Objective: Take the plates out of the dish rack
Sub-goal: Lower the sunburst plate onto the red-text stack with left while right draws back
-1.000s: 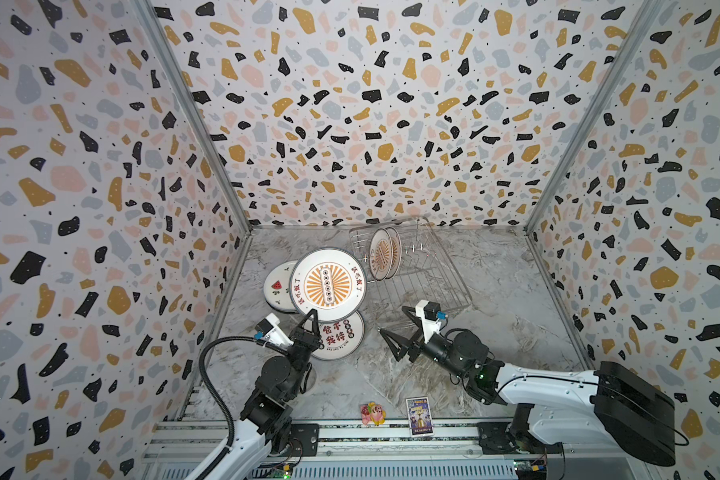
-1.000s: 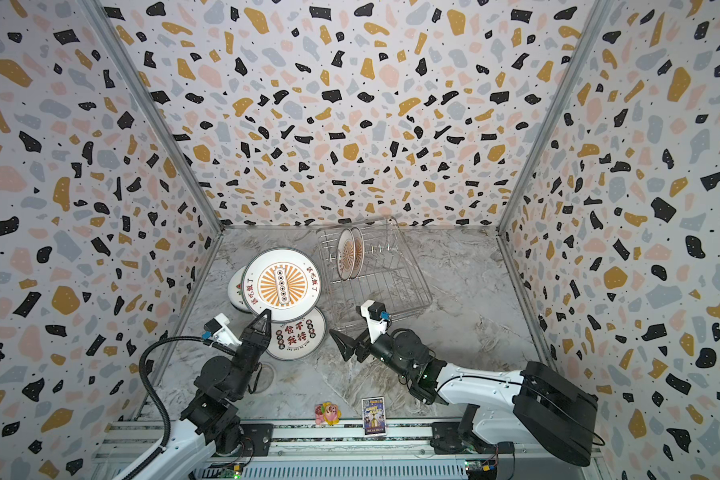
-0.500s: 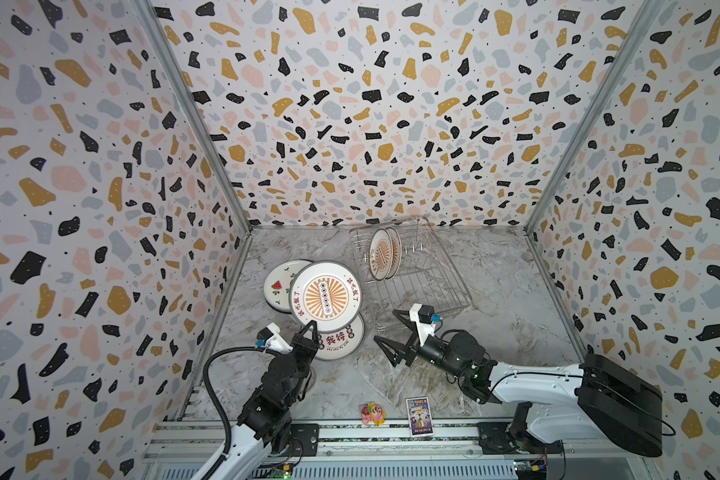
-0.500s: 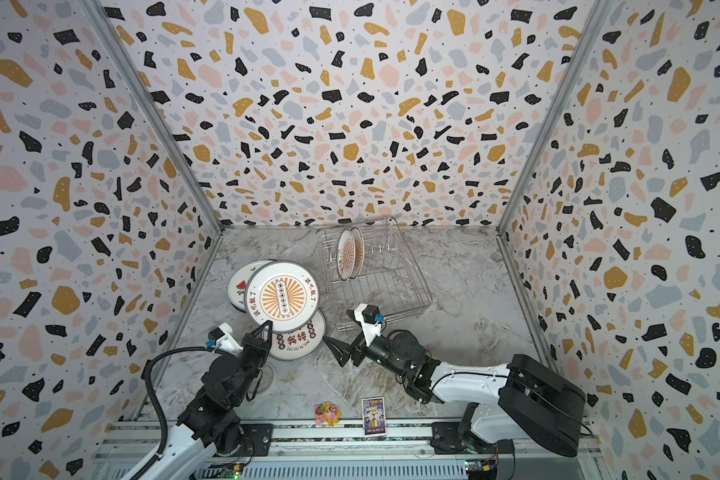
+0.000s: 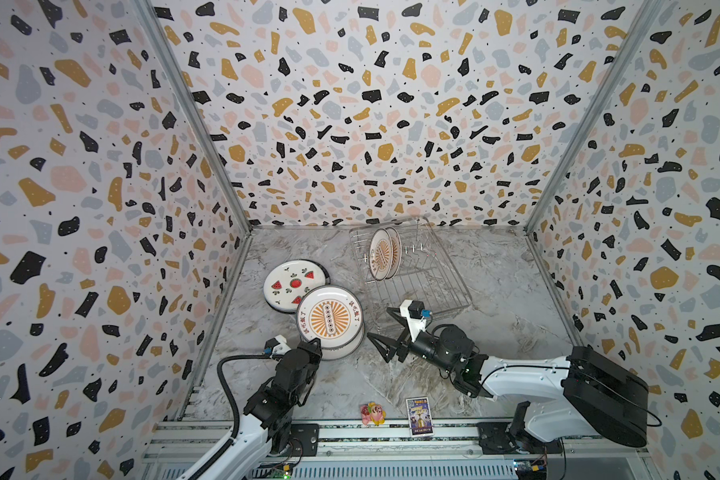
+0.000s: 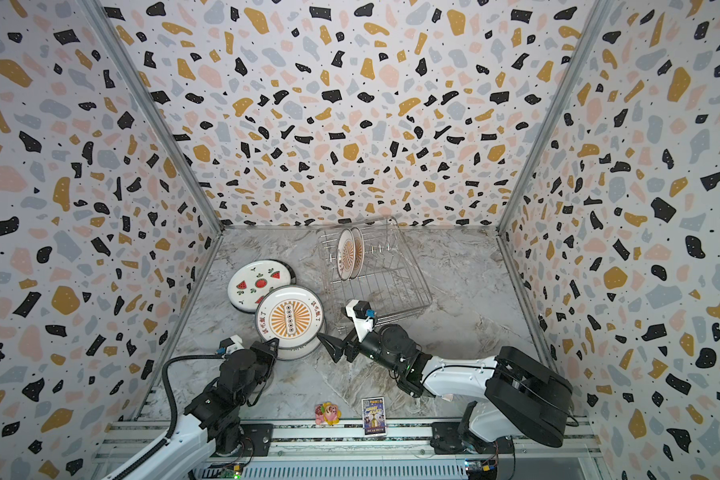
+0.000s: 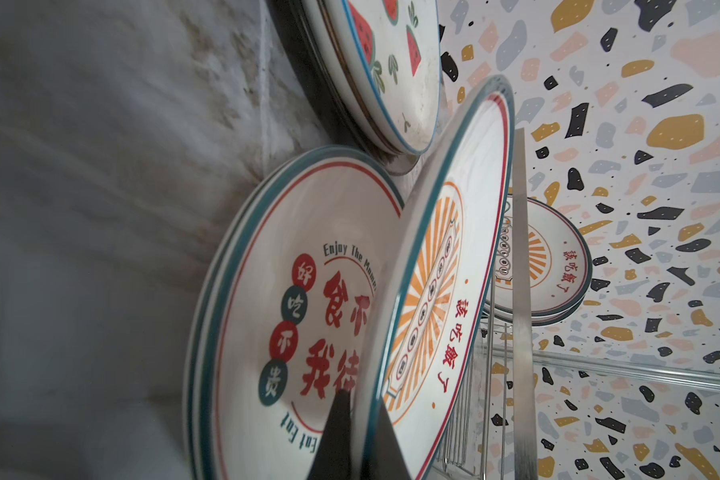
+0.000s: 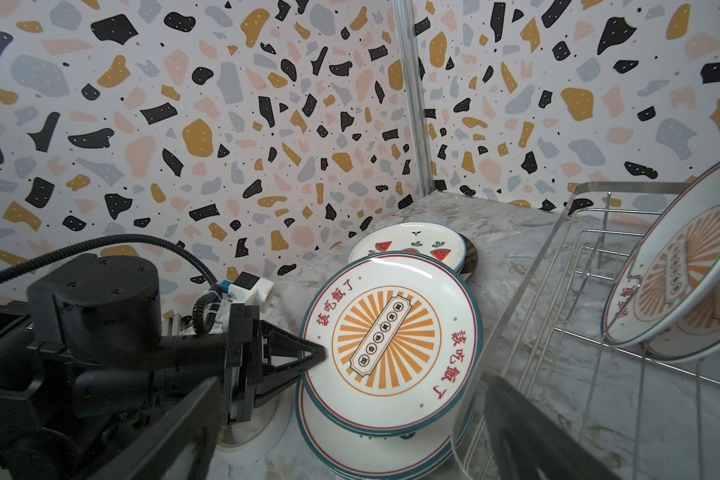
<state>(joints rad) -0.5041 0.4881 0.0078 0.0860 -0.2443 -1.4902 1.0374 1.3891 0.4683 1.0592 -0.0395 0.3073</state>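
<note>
Left gripper: arm reaching toward 1 o'clock, pinching the tilted sunburst plate at its 7 o'clock rim.
Right gripper: pointing to 10 o'clock, jaws wide, empty, beside the dish rack.

Left gripper: pinched the near rim of the sunburst plate.
Sunburst plate: tilted above a stack of plates.
Watermelon plate: flat on top of other plates, behind the stack.
Dish rack: beside the stack, holding two upright sunburst plates.
Right gripper: fingers spread wide, holding nothing.
</note>
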